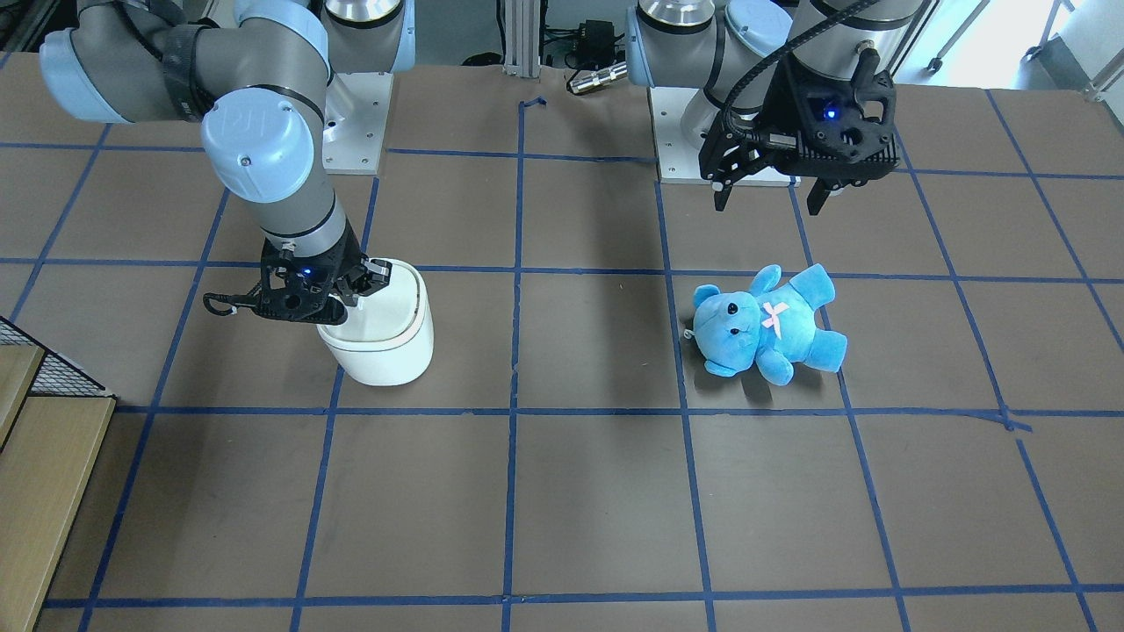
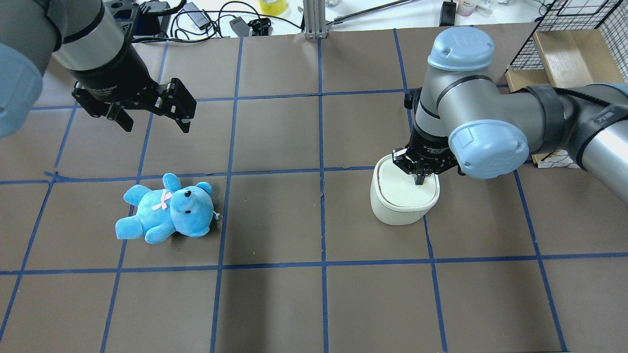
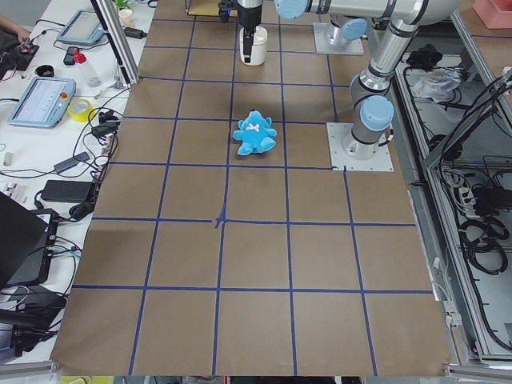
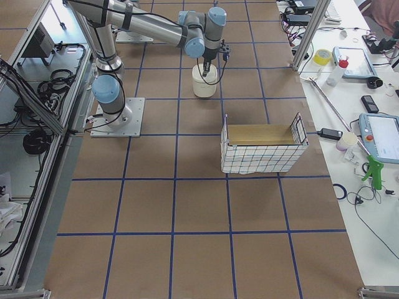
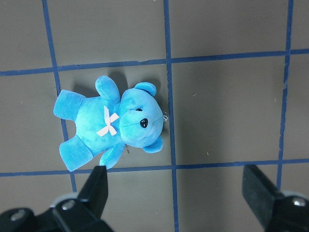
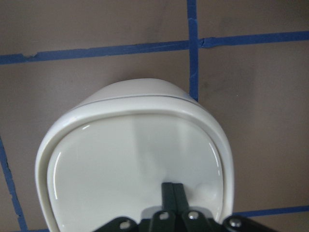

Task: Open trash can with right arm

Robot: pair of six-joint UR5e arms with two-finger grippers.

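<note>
The white trash can (image 2: 403, 196) stands upright on the table, its lid down; it also shows in the front view (image 1: 386, 338) and the right wrist view (image 6: 135, 159). My right gripper (image 2: 420, 180) is shut, empty, its tips together and pressing on the lid near its edge, as the right wrist view (image 6: 173, 191) shows. My left gripper (image 2: 153, 120) is open and empty, hovering above the table beyond the blue teddy bear (image 2: 167, 208). In the left wrist view the bear (image 5: 111, 123) lies ahead of the spread fingers (image 5: 96, 186).
A wire basket with a wooden floor (image 4: 262, 146) stands at the table's right end, also in the overhead view (image 2: 564, 54). Cables and small items (image 2: 206, 19) lie beyond the far table edge. Blue tape lines grid the brown table (image 2: 314, 294).
</note>
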